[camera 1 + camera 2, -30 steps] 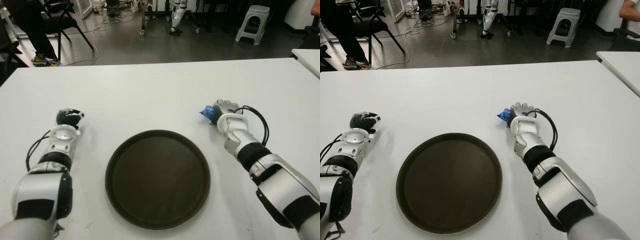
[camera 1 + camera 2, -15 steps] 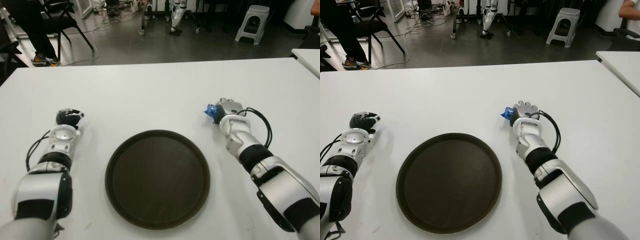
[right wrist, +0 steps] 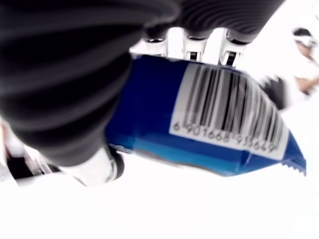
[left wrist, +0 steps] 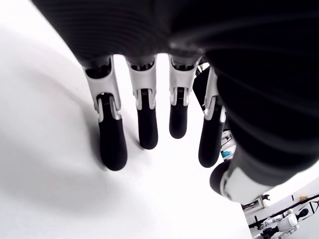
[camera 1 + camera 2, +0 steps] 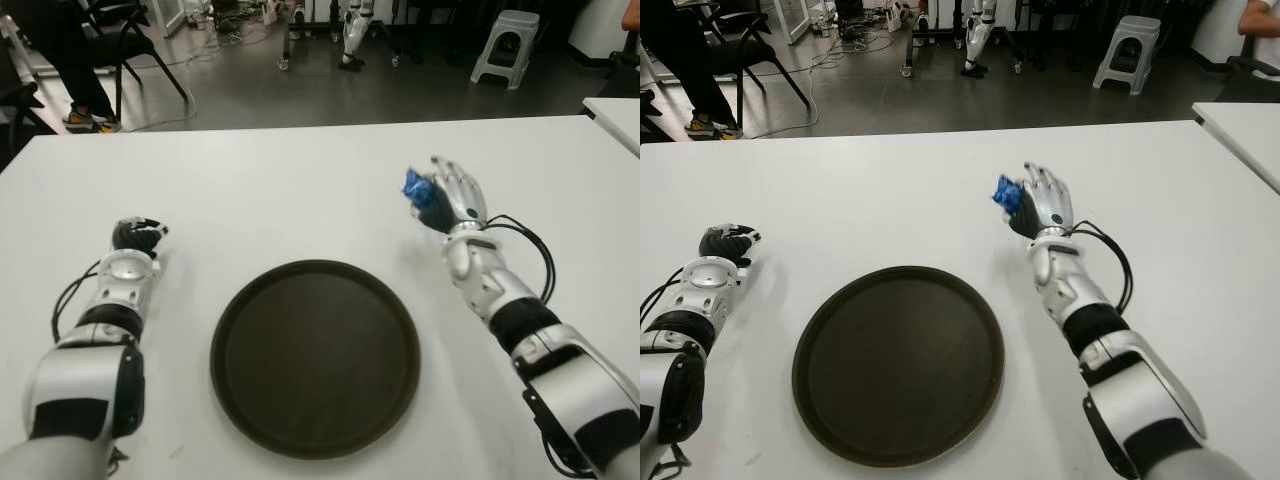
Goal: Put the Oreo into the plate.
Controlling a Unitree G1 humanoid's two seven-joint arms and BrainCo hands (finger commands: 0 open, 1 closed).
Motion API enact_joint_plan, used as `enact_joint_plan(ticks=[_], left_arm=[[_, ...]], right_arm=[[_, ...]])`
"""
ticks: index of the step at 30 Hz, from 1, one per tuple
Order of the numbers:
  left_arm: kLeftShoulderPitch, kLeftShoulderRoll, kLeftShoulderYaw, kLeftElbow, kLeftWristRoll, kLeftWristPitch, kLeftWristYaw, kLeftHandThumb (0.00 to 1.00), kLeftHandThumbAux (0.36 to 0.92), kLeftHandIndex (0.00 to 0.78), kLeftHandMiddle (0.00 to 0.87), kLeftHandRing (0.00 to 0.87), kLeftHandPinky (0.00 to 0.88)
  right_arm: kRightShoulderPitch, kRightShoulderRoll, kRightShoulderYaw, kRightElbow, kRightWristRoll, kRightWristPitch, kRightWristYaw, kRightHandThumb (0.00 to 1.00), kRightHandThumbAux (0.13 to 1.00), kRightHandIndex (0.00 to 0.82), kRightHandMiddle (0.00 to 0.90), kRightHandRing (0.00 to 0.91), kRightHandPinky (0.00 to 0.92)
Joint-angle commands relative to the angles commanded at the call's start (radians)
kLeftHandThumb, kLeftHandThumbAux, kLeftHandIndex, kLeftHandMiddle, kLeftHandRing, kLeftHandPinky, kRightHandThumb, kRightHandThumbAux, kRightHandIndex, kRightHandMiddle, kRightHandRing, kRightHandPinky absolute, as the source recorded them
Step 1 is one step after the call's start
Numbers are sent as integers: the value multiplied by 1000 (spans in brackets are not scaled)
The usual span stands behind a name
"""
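White table (image 5: 300, 180) broad and bare around the dark round plate (image 5: 315, 372), which sits near the front edge, between the 2 arms. Wide open surface behind the plate up to the far edge; beyond that, grey floor with a chair (image 5: 125, 40) and a stool (image 5: 505, 45). Corner of a second table (image 5: 615, 115) at far right.

Right hand (image 5: 452, 200) raised clear of the tabletop, behind and to the right of the plate's rim, palm turned toward the plate. Fingers (image 3: 192, 42) curled around the Oreo (image 5: 1007, 195), a small blue packet pinched against the thumb. In the right wrist view, packet (image 3: 209, 119) filling the frame, barcode side facing the camera, long axis running across the fingers, 1 crimped end sticking out past the palm. In the eye views, that free end pointing left, toward the plate side.

Left hand (image 5: 135, 238) low beside the plate's left, well apart from it; 4 fingers (image 4: 112, 144) relaxed and spread, holding nothing.
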Motion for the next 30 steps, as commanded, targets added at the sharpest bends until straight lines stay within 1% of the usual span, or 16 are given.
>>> enact_joint_plan(ticks=[1, 3, 4, 6, 8, 11, 15, 18, 20, 26, 30], left_arm=[[0, 0, 0, 0, 0, 0, 0, 681, 721, 399, 172, 179, 157], [0, 0, 2, 0, -3, 0, 0, 681, 721, 399, 173, 182, 166], [0, -1, 5, 0, -5, -1, 0, 682, 721, 399, 174, 183, 170], [0, -2, 9, -1, -8, -3, 1, 683, 721, 399, 177, 187, 184], [0, -2, 9, -1, -8, -4, 0, 683, 720, 399, 178, 189, 188], [0, -2, 10, -2, -7, -5, -1, 683, 720, 399, 182, 192, 199], [0, -3, 8, -1, -5, -6, -1, 683, 720, 399, 187, 200, 208], [0, -3, 3, -1, 1, -6, 3, 682, 720, 399, 189, 201, 198], [0, -3, 3, -1, 1, -7, 3, 682, 720, 399, 189, 201, 192], [0, 0, 4, 2, 1, -2, 0, 683, 720, 399, 198, 209, 202], [-1, 0, 8, 3, -2, 2, 2, 682, 720, 399, 192, 206, 211]], right_arm=[[1, -1, -2, 0, -1, -10, -10, 709, 718, 420, 23, 0, 0], [9, 0, -10, -5, -4, -50, -63, 709, 718, 420, 21, 0, 0], [16, 2, -18, -11, -8, -122, -150, 709, 718, 420, 20, 0, 0], [23, 4, -28, -13, -13, -223, -265, 711, 718, 420, 9, 0, 0], [21, 6, -31, -4, -16, -278, -323, 712, 718, 420, 4, 0, 0], [15, 4, -30, 13, -23, -336, -378, 711, 718, 420, 2, 0, 0], [6, 1, -27, 36, -31, -382, -413, 711, 718, 421, 3, 0, 0], [9, -6, -22, 18, -42, -416, -429, 712, 717, 421, 1, 0, 0], [9, -6, -23, 20, -45, -424, -433, 713, 717, 422, 0, 0, 0], [15, -9, -26, 6, -38, -511, -437, 712, 715, 423, 0, 0, 0], [14, -5, -36, 14, -22, -568, -429, 713, 714, 424, 9, 8, 20]])
